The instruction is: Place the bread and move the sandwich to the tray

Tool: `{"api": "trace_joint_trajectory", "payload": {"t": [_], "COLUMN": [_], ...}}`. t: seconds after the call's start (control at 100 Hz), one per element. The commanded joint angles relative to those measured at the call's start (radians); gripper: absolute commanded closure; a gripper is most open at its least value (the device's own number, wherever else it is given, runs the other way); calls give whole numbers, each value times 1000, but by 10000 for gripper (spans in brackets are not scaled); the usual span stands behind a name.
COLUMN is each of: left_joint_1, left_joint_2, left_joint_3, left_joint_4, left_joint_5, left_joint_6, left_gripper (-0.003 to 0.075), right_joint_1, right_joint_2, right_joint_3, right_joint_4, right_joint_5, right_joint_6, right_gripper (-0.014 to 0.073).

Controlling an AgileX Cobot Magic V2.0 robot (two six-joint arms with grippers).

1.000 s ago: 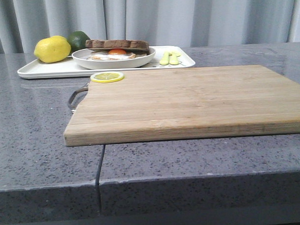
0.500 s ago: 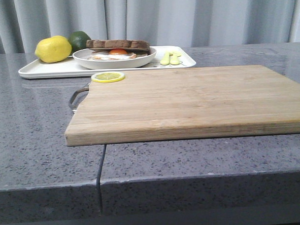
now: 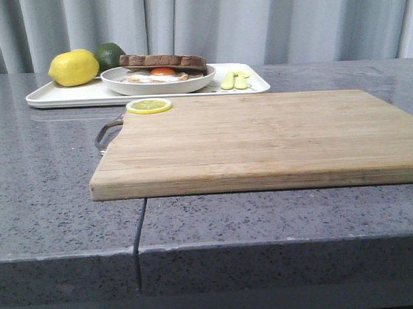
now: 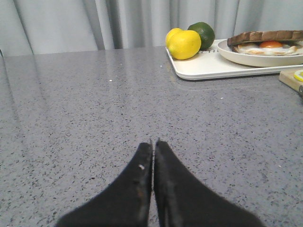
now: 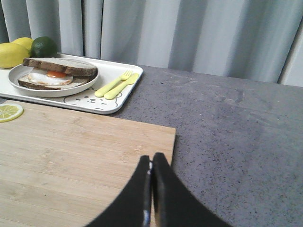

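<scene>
You're at the tail of the job, by the look of it: the sandwich (image 3: 162,76) already sits in its round plate (image 3: 156,85) on the tray (image 3: 62,96), with the brown-crusted bread (image 3: 162,61) laid as the top slice over the egg. From the right wrist view the bread (image 5: 59,66) rests a little askew on the lower slice, but it covers the egg apart from the yolk side showing at the front.

Your left gripper (image 4: 154,144) has its fingers pressed together with nothing between them, low over bare countertop (image 4: 85,109), well apart from the tray. Your right gripper (image 5: 151,161) is likewise closed and empty, above the near corner of the cutting board (image 5: 80,146).

Neither arm shows in the front view, so both appear to be pulled back. I'd judge nothing remains to be carried; the next move calls only for keeping both arms clear of the tray and parking them. The lemon (image 3: 73,67), the lime (image 3: 110,55), the lemon slice (image 3: 148,105) and the yellow cutlery (image 3: 234,79) need no handling
</scene>
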Motion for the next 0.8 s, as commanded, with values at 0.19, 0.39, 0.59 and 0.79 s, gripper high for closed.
{"api": "trace_joint_trajectory", "payload": {"t": [0.19,0.39,0.59,0.79], "left_joint_1": [3,3,3,3], "left_joint_2": [-30,-30,-30,-30], "left_joint_3": [15,15,15,15], "left_joint_4": [-23,-23,-23,-23], "left_joint_5": [-100,-100,-100,-100], "left_joint_6": [-11,-11,-11,-11], "left_gripper": [739,740,740,740], "right_joint_1": [-6,-6,-6,-6], "right_joint_2": [3,3,3,3], "right_joint_3": [-28,-28,-28,-28], "right_joint_4": [-2,-2,-2,-2], "right_joint_5": [-72,-72,-72,-72], "right_joint_6": [-3,-3,-3,-3], "right_gripper": [664,664,664,664]}}
